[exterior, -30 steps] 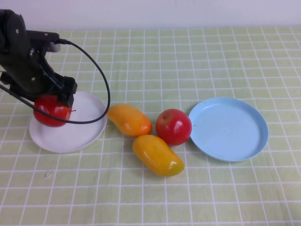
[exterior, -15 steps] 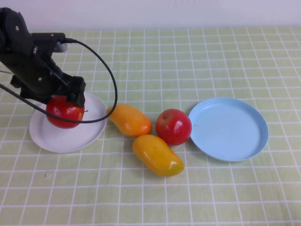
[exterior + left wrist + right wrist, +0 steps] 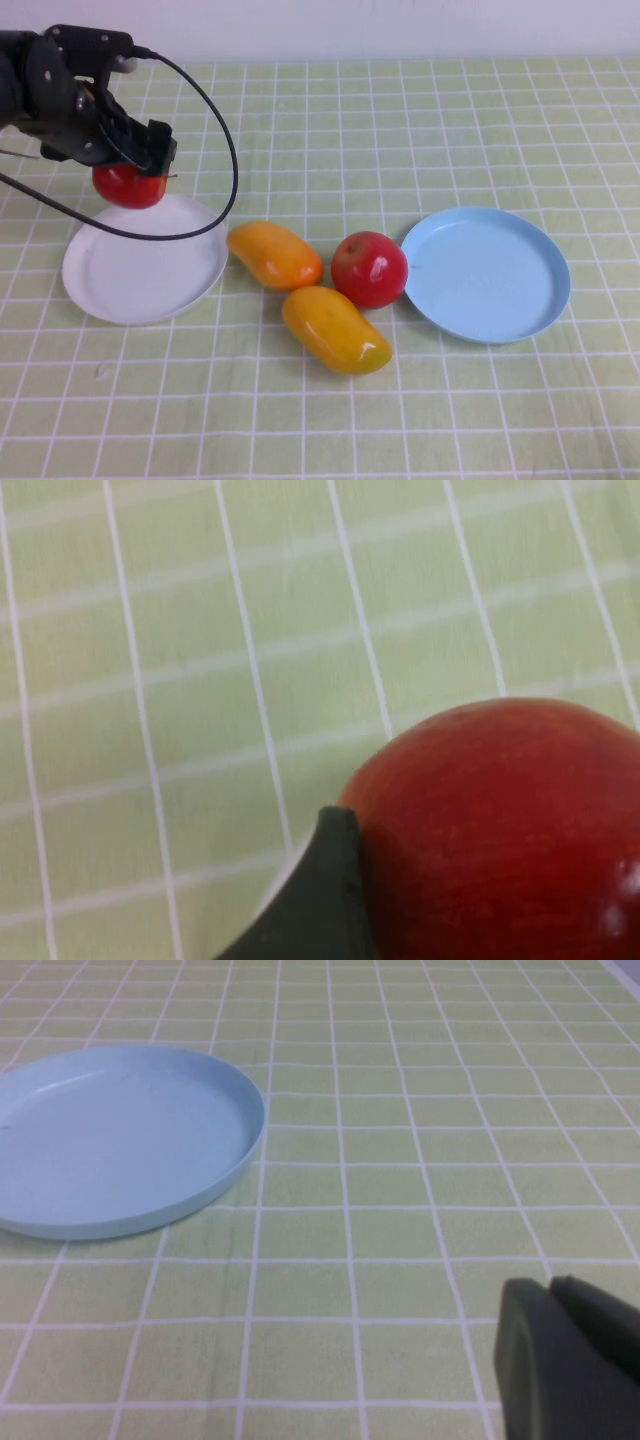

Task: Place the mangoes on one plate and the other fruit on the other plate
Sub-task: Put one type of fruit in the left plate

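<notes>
My left gripper (image 3: 132,168) holds a red apple (image 3: 128,186), which hangs over the far edge of the white plate (image 3: 140,275). In the left wrist view the apple (image 3: 500,830) fills the corner beside one dark finger (image 3: 318,905). A second red apple (image 3: 369,268) rests on the cloth between two mangoes (image 3: 274,254) (image 3: 335,328) and the light blue plate (image 3: 485,272), touching the plate's rim. My right gripper (image 3: 553,1290) is shut and holds nothing. It hovers near the blue plate (image 3: 120,1140) and is out of the high view.
A green checked cloth (image 3: 400,130) covers the table. A black cable (image 3: 222,160) loops from my left arm across the white plate's far side. Both plates hold nothing.
My left gripper carried the apple from over the plate's left part, first to the right, then toward the plate's far edge. Nothing else moved.
</notes>
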{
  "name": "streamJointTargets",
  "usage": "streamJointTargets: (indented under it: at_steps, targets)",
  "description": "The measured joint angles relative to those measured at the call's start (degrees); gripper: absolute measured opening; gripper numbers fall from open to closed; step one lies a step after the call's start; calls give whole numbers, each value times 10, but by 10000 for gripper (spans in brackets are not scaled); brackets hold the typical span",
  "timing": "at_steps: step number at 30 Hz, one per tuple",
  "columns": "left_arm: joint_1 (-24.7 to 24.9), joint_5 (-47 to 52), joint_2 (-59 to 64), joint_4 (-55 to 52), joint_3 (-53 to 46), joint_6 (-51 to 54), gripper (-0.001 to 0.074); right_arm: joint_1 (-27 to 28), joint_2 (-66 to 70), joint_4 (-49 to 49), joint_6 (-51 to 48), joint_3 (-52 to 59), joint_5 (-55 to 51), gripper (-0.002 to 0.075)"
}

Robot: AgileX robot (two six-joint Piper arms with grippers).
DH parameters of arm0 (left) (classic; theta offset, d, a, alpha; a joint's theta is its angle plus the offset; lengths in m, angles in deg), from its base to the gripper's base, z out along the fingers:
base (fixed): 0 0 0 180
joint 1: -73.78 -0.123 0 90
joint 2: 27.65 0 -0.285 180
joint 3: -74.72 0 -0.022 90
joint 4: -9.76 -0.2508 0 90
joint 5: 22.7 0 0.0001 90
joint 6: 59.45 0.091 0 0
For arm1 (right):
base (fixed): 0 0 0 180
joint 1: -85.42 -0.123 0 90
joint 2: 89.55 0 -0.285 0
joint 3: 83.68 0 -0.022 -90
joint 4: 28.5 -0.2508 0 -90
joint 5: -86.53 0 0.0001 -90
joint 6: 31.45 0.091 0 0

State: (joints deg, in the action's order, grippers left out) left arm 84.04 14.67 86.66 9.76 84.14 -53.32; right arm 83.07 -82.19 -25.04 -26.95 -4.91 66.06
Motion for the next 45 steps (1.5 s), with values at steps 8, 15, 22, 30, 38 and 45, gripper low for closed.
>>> streamJointTargets:
  at_steps: [8, 15, 22, 30, 38, 45]
  targets:
    - [6, 12, 31, 20, 0, -2, 669, 0, 0, 0, 0, 0, 0, -17]
    - [12, 81, 31, 27, 0, 12, 669, 0, 0, 0, 0, 0, 0, -16]
    - [12, 98, 31, 43, 0, -23, 669, 0, 0, 0, 0, 0, 0, -16]
    - [12, 102, 31, 43, 0, -35, 669, 0, 0, 0, 0, 0, 0, -17]
    - [12, 93, 31, 35, 0, -36, 669, 0, 0, 0, 0, 0, 0, -16]
    - [12, 15, 28, 30, 0, -40, 669, 0, 0, 0, 0, 0, 0, -17]
